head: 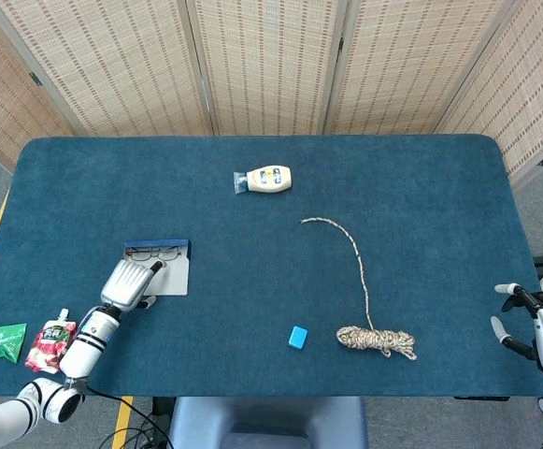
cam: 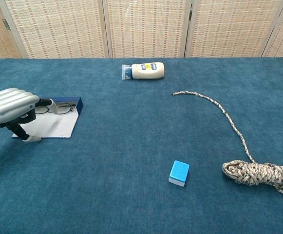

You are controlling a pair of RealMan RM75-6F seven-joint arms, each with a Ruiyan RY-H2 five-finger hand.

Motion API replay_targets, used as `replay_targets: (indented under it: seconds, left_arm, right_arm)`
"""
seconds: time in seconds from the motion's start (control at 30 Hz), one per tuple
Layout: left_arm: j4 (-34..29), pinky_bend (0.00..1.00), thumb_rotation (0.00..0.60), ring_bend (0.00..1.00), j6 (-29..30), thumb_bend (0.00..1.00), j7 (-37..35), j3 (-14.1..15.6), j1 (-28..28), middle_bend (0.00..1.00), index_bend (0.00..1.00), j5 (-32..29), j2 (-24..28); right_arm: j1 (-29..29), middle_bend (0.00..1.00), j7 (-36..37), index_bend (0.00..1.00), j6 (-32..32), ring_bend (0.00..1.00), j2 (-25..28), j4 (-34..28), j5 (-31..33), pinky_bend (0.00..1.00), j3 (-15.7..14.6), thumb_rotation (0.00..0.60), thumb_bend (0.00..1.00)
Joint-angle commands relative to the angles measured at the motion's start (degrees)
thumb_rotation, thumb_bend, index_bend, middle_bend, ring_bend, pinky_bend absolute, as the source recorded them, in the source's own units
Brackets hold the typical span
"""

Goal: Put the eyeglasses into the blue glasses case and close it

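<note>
The blue glasses case (head: 173, 273) lies open at the table's left, its white inner flap (cam: 53, 126) flat toward me. The eyeglasses (head: 154, 253) sit on the white just in front of its far blue edge, also seen in the chest view (cam: 59, 109). My left hand (head: 128, 283) arches over the flap's near-left corner, knuckles up. In the chest view this hand (cam: 9, 105) has one fingertip reaching toward the eyeglasses and the thumb down at the flap's corner, with nothing visibly held. My right hand (head: 533, 327) hangs past the table's right edge with its fingers apart and nothing in it.
A mayonnaise bottle (head: 264, 179) lies at the back centre. A rope (head: 374, 339) runs from mid-table to a coil at the front right. A small blue block (head: 297, 337) sits front centre. A red pouch (head: 51, 344) and a green packet (head: 2, 341) lie at the front left.
</note>
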Motion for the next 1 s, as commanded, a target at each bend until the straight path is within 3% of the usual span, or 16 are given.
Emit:
replay_targets:
  seconds: [0.03,0.57,1.0]
  left_arm:
    - [-0.2,1.00,0.600,1.00,-0.1,0.22,-0.1,-0.1,0.2,1.00,0.29,0.2,0.1]
    - [2.7,1.00,0.600,1.00,-2.5,0.22,0.3,-1.8,0.1,1.00,0.29,-0.3,-1.5]
    - [4.8,1.00,0.600,1.00,-1.0,0.25,-1.4,-2.7,0.6,1.00,0.31,0.7,-2.4]
  right_arm:
    - [0.0,0.53,0.0,0.33,0.0,0.47,0.0,0.0,0.0,0.31,0.0,0.600,0.34]
    - [-0.2,0.53,0.0,0.33,0.2,0.47,0.0,0.1,0.1,0.31,-0.1,0.600,0.34]
    - [-0.3,0.53,-0.1,0.33,0.4,0.47,0.1,-0.1,0.1,0.31,0.0,0.600,0.34]
